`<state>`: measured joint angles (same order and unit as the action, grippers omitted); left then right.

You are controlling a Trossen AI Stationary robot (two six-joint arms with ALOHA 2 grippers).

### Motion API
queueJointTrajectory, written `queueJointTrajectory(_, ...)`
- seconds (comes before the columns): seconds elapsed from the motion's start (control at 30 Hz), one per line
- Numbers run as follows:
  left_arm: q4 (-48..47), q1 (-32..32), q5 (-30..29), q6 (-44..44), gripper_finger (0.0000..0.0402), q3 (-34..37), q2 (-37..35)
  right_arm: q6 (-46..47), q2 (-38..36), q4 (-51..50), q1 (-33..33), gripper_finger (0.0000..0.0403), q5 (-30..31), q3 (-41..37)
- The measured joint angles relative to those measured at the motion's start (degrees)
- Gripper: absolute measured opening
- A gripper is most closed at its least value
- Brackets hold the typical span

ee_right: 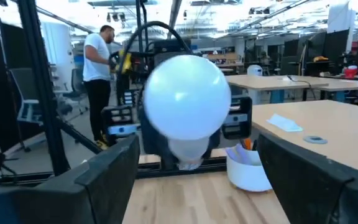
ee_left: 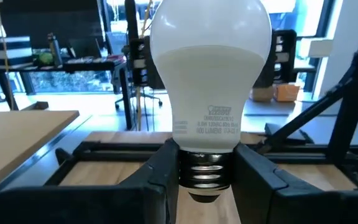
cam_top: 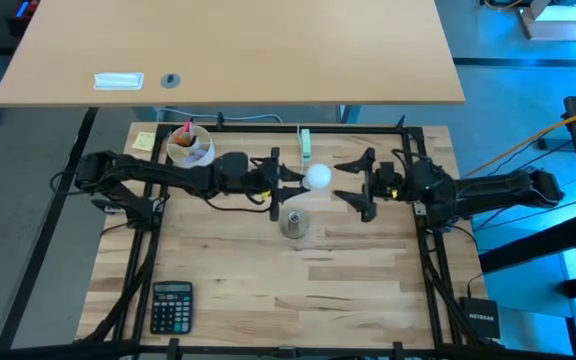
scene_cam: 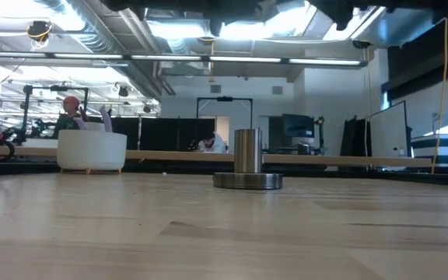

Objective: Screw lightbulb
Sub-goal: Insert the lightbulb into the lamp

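Left tool (cam_top: 286, 180) reaches in from the left, above the middle of the tabletop (cam_top: 268, 290). It grips the bulb (cam_top: 318, 177) by the threaded base; in the left wrist view the two fingers (ee_left: 160, 171) press against either side of the metal screw base, with the frosted head of the bulb (ee_left: 209, 74) sticking out ahead of them. Bulb is off the tabletop, held in the air.

Right tool (cam_top: 353, 184) comes in from the right, facing the left one, fingers spread wide. In the right wrist view its fingers (ee_right: 110, 168) stand well apart on either side of the bulb's (ee_right: 185, 102) rounded head, not touching it. From above, the bulb lies between the two tools, with the right tool's tips just beside it.

Socket (cam_top: 295, 222): a short metal cylinder on a round base, standing upright on the tabletop, just nearer than the bulb in the high view. The low view shows the socket (scene_cam: 247, 165) alone, with nothing on it.

Other items: white cup (cam_top: 189, 147) at the far left of the tabletop, next to the left arm; calculator (cam_top: 172, 306) at the near left corner. A person (ee_right: 97, 74) in a white shirt stands in the room beyond the tabletop.
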<state>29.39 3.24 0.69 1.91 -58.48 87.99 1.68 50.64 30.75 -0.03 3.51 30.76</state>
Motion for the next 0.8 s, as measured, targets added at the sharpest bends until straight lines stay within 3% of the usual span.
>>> queueJointTrajectory(0.1,1.75,-0.96,0.0,0.55,0.0096,0.0,0.26,-1.44,4.6,4.1,0.0,0.0328,0.44,2.1)
queueJointTrajectory(0.3,3.88,-1.26,0.04,-0.14,0.0096,0.0,0.37,-2.01,12.26,15.83,0.02,0.0328,-4.5,3.75)
queueJointTrajectory(0.5,3.99,-1.15,-0.01,-0.02,0.0096,0.01,0.95,-2.16,17.2,15.74,0.0,0.0328,-4.54,8.13)
queueJointTrajectory(0.8,4.24,-0.98,0.12,-0.12,0.0096,0.02,1.16,-2.22,17.82,15.83,0.0,0.0328,-7.06,9.77)
